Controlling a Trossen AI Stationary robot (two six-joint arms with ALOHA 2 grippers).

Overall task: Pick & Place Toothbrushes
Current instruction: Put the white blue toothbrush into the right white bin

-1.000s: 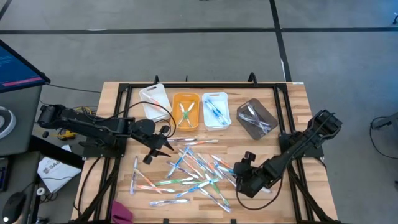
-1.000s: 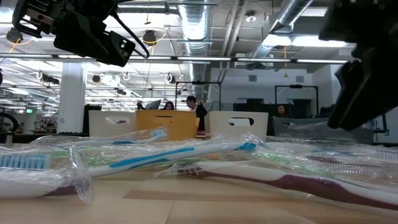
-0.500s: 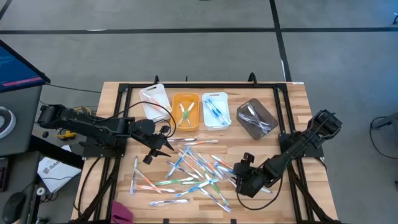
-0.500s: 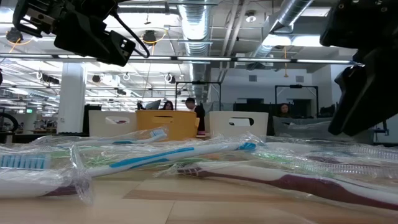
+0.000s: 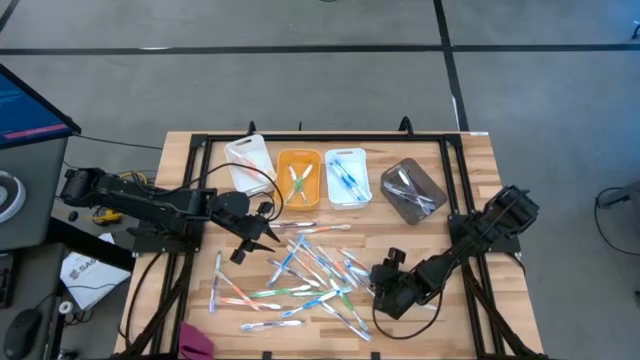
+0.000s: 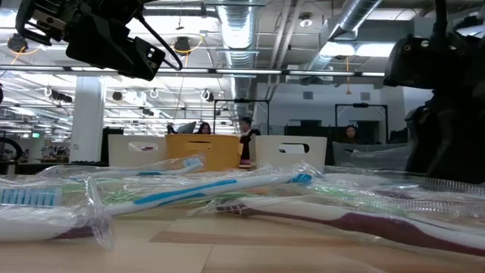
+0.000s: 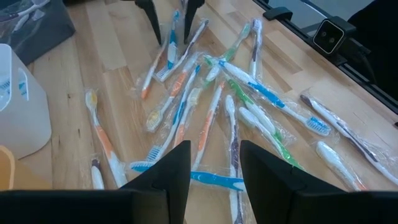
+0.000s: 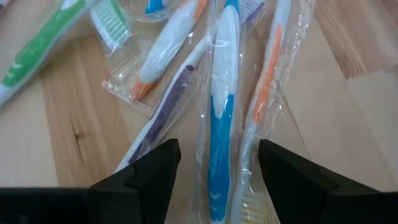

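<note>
**Operator:** Since a second ago my right hand [image 5: 378, 287] has come down a little to the table at the edge of the toothbrushes [image 5: 310, 275]; the left hand [image 5: 262, 232] hasn't budged.

**Supervisor:** What does the high view give you?

**Operator:** I see the wrapped brushes scattered mid-bench [image 5: 180, 170], between the 2 arms. Behind them sit 4 bins in a row: a white bin [image 5: 250, 160], an orange bin [image 5: 298, 178], a clear bin [image 5: 347, 176] and a grey bin [image 5: 412, 190]. The orange, clear and grey ones hold brushes.

**Supervisor:** Low view?

**Operator:** Brushes [image 6: 197, 189] lie flat across the foreground; people stand far back in the room.

**Supervisor:** Left wrist?

**Operator:** My left hand [image 7: 214, 163] has its fingers apart, holding nothing, above the pile [image 7: 217, 106].

**Supervisor:** Right wrist?

**Operator:** My right hand [image 8: 219, 163] is spread, empty, straddling a blue-and-white brush [image 8: 221, 118] lying between its fingers.
</note>
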